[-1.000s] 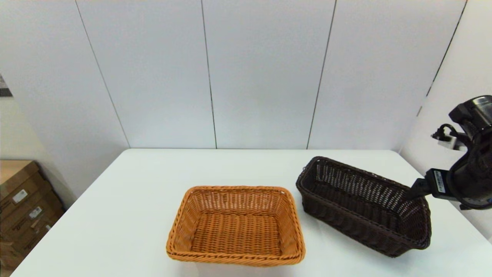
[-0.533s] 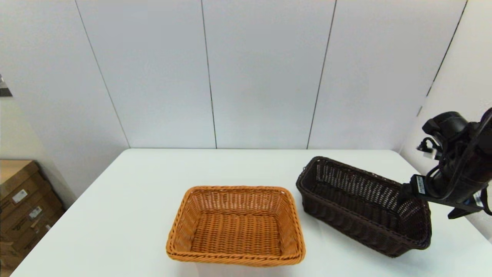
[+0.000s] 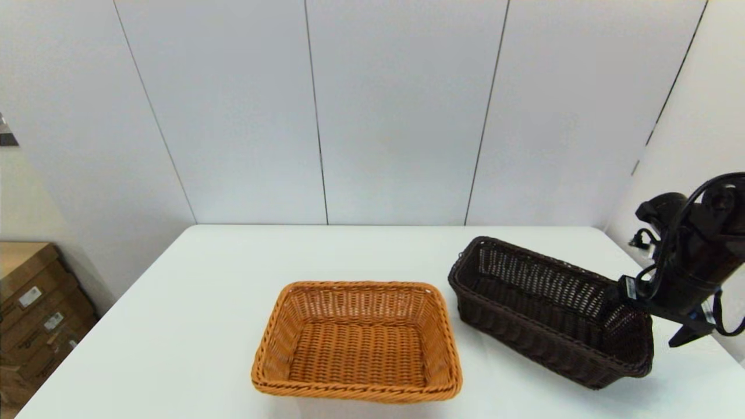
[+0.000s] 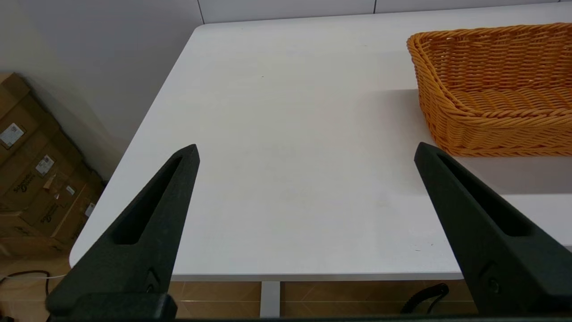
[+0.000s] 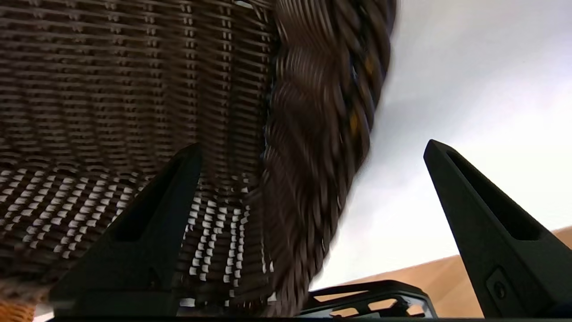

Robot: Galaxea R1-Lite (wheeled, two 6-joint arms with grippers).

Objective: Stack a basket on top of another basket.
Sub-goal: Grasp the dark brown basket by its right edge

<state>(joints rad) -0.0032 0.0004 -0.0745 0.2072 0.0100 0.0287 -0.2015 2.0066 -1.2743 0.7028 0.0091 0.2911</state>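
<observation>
White desk (image 3: 192,302) under pale wall panels, carrying both baskets. Orange basket (image 3: 357,341) flat near the front edge; dark brown basket (image 3: 547,311) just to its right, apart from it, upright and turned at an angle. Right end effector (image 5: 308,154) at the brown basket's far right end, fingers spread astride the braided rim (image 5: 321,134), one inside, one outside. Left end effector (image 4: 306,154) spread wide off to the orange basket's left, holding nothing.

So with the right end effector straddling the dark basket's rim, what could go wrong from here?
The right end effector is open astride the braided rim of the dark basket, at one end. Gripped there, the basket may sag or swing when lifted. It could then clip the orange basket close beside it.
</observation>
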